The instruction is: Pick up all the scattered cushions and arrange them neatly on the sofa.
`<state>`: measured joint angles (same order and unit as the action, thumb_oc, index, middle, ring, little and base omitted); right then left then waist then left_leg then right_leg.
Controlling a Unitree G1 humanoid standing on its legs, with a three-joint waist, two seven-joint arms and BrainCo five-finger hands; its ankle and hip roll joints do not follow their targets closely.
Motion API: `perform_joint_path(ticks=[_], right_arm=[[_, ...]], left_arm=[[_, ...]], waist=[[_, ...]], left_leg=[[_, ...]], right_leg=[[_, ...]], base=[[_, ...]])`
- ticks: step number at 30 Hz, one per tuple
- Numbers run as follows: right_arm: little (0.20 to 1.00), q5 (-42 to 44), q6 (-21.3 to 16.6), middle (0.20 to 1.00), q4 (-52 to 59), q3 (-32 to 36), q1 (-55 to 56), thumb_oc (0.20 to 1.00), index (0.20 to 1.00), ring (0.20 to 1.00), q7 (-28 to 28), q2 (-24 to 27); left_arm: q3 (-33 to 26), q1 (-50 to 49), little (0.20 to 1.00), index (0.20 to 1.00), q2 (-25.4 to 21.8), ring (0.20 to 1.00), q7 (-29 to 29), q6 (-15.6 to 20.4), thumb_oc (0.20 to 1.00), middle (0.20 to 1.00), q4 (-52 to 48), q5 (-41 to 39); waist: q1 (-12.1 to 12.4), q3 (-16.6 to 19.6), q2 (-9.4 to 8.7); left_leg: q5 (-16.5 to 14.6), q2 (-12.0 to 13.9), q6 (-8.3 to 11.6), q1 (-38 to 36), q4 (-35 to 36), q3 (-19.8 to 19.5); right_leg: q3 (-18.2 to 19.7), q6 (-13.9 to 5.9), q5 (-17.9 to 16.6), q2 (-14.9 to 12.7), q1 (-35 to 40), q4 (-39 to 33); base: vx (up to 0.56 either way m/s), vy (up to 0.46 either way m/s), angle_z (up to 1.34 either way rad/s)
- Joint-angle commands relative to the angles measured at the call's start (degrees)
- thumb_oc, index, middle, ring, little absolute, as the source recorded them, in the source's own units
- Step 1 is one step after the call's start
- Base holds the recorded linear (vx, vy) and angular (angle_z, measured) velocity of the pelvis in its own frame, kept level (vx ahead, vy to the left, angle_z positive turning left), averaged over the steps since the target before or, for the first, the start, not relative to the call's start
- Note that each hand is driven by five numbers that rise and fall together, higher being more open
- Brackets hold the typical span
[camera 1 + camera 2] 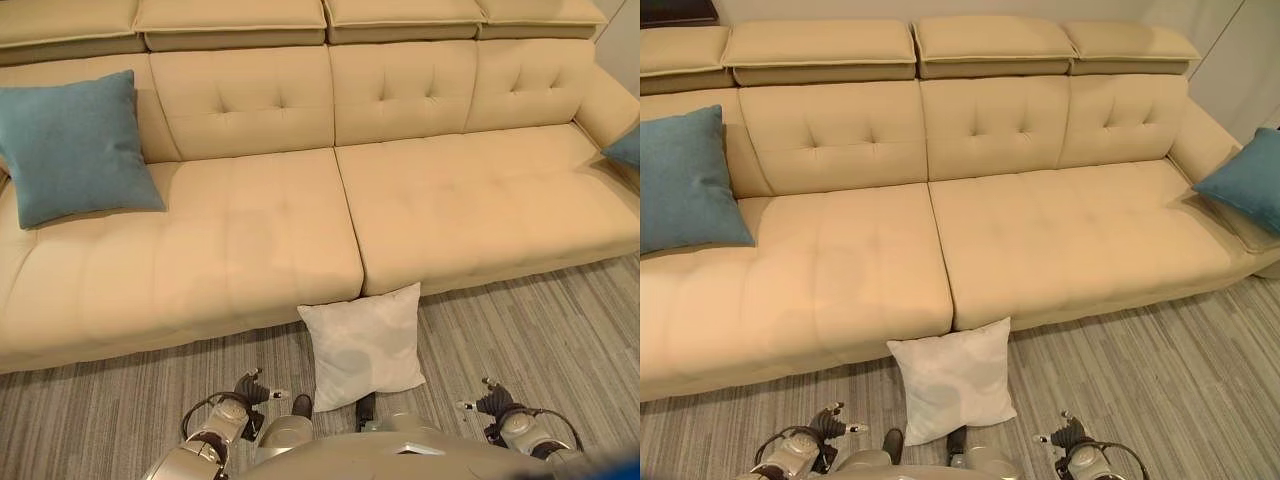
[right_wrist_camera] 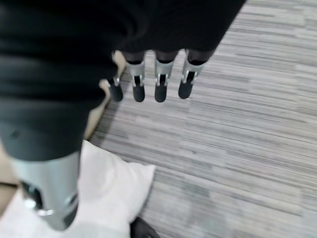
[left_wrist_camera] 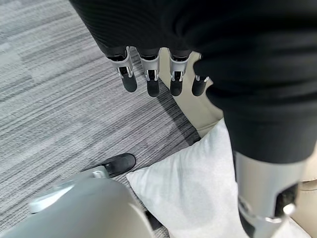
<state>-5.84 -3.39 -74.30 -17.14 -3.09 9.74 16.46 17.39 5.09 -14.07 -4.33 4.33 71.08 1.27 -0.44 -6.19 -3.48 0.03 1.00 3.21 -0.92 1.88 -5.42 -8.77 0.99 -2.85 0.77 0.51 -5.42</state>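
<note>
Cushions: two on the sofa, one left on the floor

White cushion lies on the floor against the sofa, between the left hand and right hand, both empty with straight fingers. Blue cushions, two: one at the left end, one at the right.

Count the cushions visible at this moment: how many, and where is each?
3: a blue cushion at the sofa's left end, another blue cushion on its right armrest, and a white cushion on the floor against its front.
</note>
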Motion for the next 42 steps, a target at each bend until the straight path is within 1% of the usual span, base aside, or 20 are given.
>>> perform_joint_path(ticks=[1, 3, 7, 8, 9, 10, 13, 15, 17, 18, 19, 24, 25, 27, 28, 31, 32, 33, 37, 42], right_arm=[[1.000, 0.85, -0.30, 1.000, -0.54, 0.06, -0.02, 1.000, 1.000, 1.000, 0.49, 1.69], [1.000, 0.33, -0.02, 1.000, -0.81, -0.18, -0.06, 1.000, 1.000, 1.000, 0.55, 1.61], [1.000, -0.66, 0.39, 1.000, -1.24, -0.74, -0.18, 1.000, 1.000, 1.000, 0.50, 1.49], [1.000, -1.23, 0.60, 1.000, -1.20, -1.05, -0.65, 1.000, 1.000, 1.000, 0.39, 1.36], [1.000, -1.23, 0.60, 1.000, -1.20, -1.05, -0.65, 1.000, 1.000, 1.000, 0.39, 1.36], [1.000, -1.41, 0.77, 1.000, -0.90, -1.48, -1.26, 1.000, 1.000, 1.000, 0.33, 1.09], [1.000, -1.20, 0.96, 1.000, -0.92, -1.29, -1.88, 1.000, 1.000, 1.000, 0.06, 0.87], [1.000, -1.37, 0.69, 1.000, -0.85, -1.21, -2.22, 1.000, 1.000, 1.000, 0.15, 1.18], [1.000, -1.08, 0.75, 1.000, -1.03, -0.81, -1.97, 1.000, 1.000, 1.000, 0.25, 1.19], [1.000, -1.15, 0.77, 1.000, -1.25, -0.88, -1.97, 1.000, 1.000, 1.000, 0.43, 1.23], [1.000, -0.64, 0.65, 1.000, -1.01, -0.84, -1.95, 1.000, 1.000, 1.000, 0.48, 1.50], [1.000, -0.30, 0.41, 1.000, -1.06, -1.17, -1.69, 1.000, 1.000, 1.000, 0.72, 1.54], [1.000, 0.09, 0.25, 1.000, -1.04, -0.94, -1.52, 1.000, 1.000, 1.000, 0.80, 1.49], [1.000, 0.24, 0.32, 1.000, -1.12, -0.88, -1.48, 1.000, 1.000, 1.000, 0.79, 1.48], [1.000, 0.61, 0.34, 1.000, -1.41, -0.64, -1.22, 1.000, 1.000, 1.000, 0.85, 1.95], [1.000, 0.91, 0.59, 1.000, -1.33, 0.09, -1.03, 1.000, 1.000, 1.000, 0.92, 2.47], [1.000, 0.91, 0.59, 1.000, -1.32, 0.10, -1.03, 1.000, 1.000, 1.000, 0.92, 2.48], [1.000, 0.81, 0.83, 1.000, -1.53, 0.38, -0.50, 1.000, 1.000, 1.000, 0.72, 2.47], [1.000, 0.43, 1.02, 1.000, -1.68, 0.07, -0.25, 1.000, 1.000, 1.000, 0.46, 1.62], [1.000, -0.01, 1.19, 1.000, -1.42, -0.66, -0.30, 1.000, 1.000, 1.000, 0.08, 0.40]], left_arm=[[-0.09, 0.59, 1.000, 1.000, 1.38, 1.000, 0.48, 0.39, 1.000, 1.000, 2.47, 1.02], [-0.11, 0.00, 1.000, 1.000, 1.62, 1.000, 0.54, 0.25, 1.000, 1.000, 2.55, 1.09], [-0.96, -0.73, 1.000, 1.000, 1.76, 1.000, 0.48, 0.20, 1.000, 1.000, 2.99, 0.56], [-1.71, -0.84, 1.000, 1.000, 1.46, 1.000, 0.46, 0.15, 1.000, 1.000, 3.29, 0.03], [-1.72, -0.83, 1.000, 1.000, 1.46, 1.000, 0.46, 0.15, 1.000, 1.000, 3.30, 0.03], [-2.24, -0.58, 1.000, 1.000, 0.74, 1.000, 0.28, 0.12, 1.000, 1.000, 3.48, -0.16], [-2.77, -0.24, 1.000, 1.000, -0.10, 1.000, 0.08, 0.20, 1.000, 1.000, 3.62, -0.81], [-2.88, -0.11, 1.000, 1.000, -0.60, 1.000, 0.12, 0.51, 1.000, 1.000, 3.87, -1.03], [-2.79, -0.18, 1.000, 1.000, -0.71, 1.000, -0.10, 0.61, 1.000, 1.000, 4.00, -0.84], [-3.06, -0.29, 1.000, 1.000, -0.68, 1.000, -0.17, 0.65, 1.000, 1.000, 4.11, -0.98], [-3.12, -0.45, 1.000, 1.000, -0.18, 1.000, -0.19, 0.64, 1.000, 1.000, 4.13, -1.29], [-1.79, 0.00, 1.000, 1.000, 0.38, 1.000, 0.00, 0.64, 1.000, 1.000, 3.74, -0.63], [-1.48, 0.23, 1.000, 1.000, 0.60, 1.000, 0.13, 0.63, 1.000, 1.000, 3.51, -0.65], [-1.28, 0.36, 1.000, 1.000, 0.64, 1.000, 0.11, 0.59, 1.000, 1.000, 3.44, -0.66], [-0.78, 0.87, 1.000, 1.000, 0.79, 1.000, 0.04, 0.43, 1.000, 1.000, 3.37, -0.71], [-0.44, 1.05, 1.000, 1.000, 1.13, 1.000, 0.08, 0.47, 1.000, 1.000, 2.96, -0.90], [-0.44, 1.05, 1.000, 1.000, 1.14, 1.000, 0.08, 0.47, 1.000, 1.000, 2.96, -0.90], [-0.29, 0.64, 1.000, 1.000, 1.32, 1.000, 0.21, 0.34, 1.000, 1.000, 2.84, -0.17], [-0.66, 0.26, 1.000, 1.000, 0.90, 1.000, 0.15, 0.05, 1.000, 1.000, 2.93, 0.32], [-1.90, -0.39, 1.000, 1.000, 0.21, 1.000, 0.13, 0.11, 1.000, 1.000, 3.20, 0.30]], waist=[[-0.46, 0.50, 0.03], [-0.45, 0.83, 0.24], [0.34, 1.26, 0.29], [0.98, 0.77, 0.33], [1.00, 0.81, 0.32], [1.29, -0.25, 0.49], [1.34, -0.87, 0.83], [1.82, -0.69, 1.20], [1.89, -0.07, 0.41], [2.27, 0.40, 0.11], [2.35, 1.17, -0.33], [1.78, 1.10, -0.05], [1.41, 0.73, 0.03], [1.28, 0.40, 0.03], [0.98, -0.68, 0.11], [0.06, -0.87, 0.23], [0.08, -0.84, 0.24], [-0.72, -0.20, 0.80], [-0.93, 0.96, 0.65], [-0.02, 2.05, -0.08]], left_leg=[[-3.28, -3.35, -0.56, 0.16, -3.34, 3.71], [-3.43, -3.20, -0.77, -0.71, -2.81, 5.01], [-3.12, -3.85, -1.47, -1.47, -0.62, 3.51], [-2.88, -4.18, -2.13, -1.05, -0.22, 2.83], [-2.87, -4.19, -2.14, -0.99, -0.22, 2.85], [-2.67, -4.20, -2.78, -0.34, -0.86, 2.92], [-2.41, -4.01, -3.05, 0.10, -1.36, 2.27], [-2.46, -2.92, -2.73, 0.23, -1.23, 2.59], [-2.69, -3.12, -2.35, 0.69, -1.99, 2.49], [-2.87, -2.90, -1.98, 0.60, -1.96, 2.81], [-2.30, -1.60, -0.64, 0.22, -1.33, 2.91], [-0.89, 0.15, 0.62, -0.78, 1.03, 2.48], [-0.15, 1.03, 1.56, -0.23, 1.15, 2.63], [0.13, 1.34, 1.85, 0.59, 0.64, 2.87], [0.57, 1.45, 1.95, 2.98, -2.01, 4.13], [-0.09, 1.36, 1.27, 4.19, -4.26, 8.58], [-0.15, 1.38, 1.27, 4.27, -4.35, 8.60], [-0.61, 1.72, 0.68, 3.05, -3.19, 13.33], [-0.68, 1.18, 0.30, 1.32, -0.61, 13.75], [-1.40, 0.56, -0.29, -1.17, 1.34, 14.61]], right_leg=[[-1.54, -6.86, 3.07, -2.84, 1.67, 1.13], [-0.85, -6.85, 2.67, -2.68, 2.02, 0.96], [-0.16, -7.39, 1.96, -2.60, 1.01, 1.64], [-0.30, -7.68, 2.19, -3.14, -2.08, 5.94], [-0.27, -7.68, 2.24, -3.16, -2.19, 6.05], [-0.25, -8.17, 3.39, -3.63, -4.77, 10.87], [1.65, -8.97, 4.19, -4.06, -6.21, 14.10], [1.04, -8.79, 3.69, -6.51, -5.44, 13.11], [1.92, -8.53, 3.35, -6.66, -3.77, 10.45], [0.93, -8.71, 2.79, -6.94, -2.76, 8.43], [0.31, -8.70, 2.44, -5.71, -0.24, 4.24], [-1.03, -8.02, 2.96, -4.42, 1.64, 1.89], [-2.25, -7.73, 3.46, -4.04, 2.12, 1.06], [-2.68, -7.53, 3.62, -4.02, 2.11, 1.06], [-4.37, -6.90, 3.81, -4.17, 2.44, 0.89], [-5.77, -6.84, 3.66, -4.91, 2.07, 1.01], [-5.75, -6.84, 3.65, -4.90, 2.02, 1.02], [-6.51, -7.05, 3.68, -4.89, 2.17, 0.87], [-5.87, -7.62, 3.27, -5.03, 2.47, 0.54], [-4.68, -8.48, 2.93, -5.65, 3.08, 0.43]], base=[[-0.01, -0.001, 0.23], [-0.01, 0.030, 0.12], [-0.06, 0.065, -0.23], [-0.12, 0.076, -0.45], [-0.17, 0.088, -0.65], [-0.10, 0.029, -0.62], [-0.06, -0.039, -0.14], [0.00, -0.146, 0.07], [0.05, -0.122, 0.10], [0.14, -0.258, 0.13], [0.13, -0.261, 0.27], [0.03, -0.151, 0.27], [-0.02, -0.150, 0.30], [-0.05, -0.105, 0.58], [-0.07, -0.073, 0.92], [-0.07, -0.009, 0.65], [0.01, 0.084, 0.54], [0.05, 0.101, 0.58], [0.08, 0.094, 0.13], [0.11, 0.090, -0.07]])
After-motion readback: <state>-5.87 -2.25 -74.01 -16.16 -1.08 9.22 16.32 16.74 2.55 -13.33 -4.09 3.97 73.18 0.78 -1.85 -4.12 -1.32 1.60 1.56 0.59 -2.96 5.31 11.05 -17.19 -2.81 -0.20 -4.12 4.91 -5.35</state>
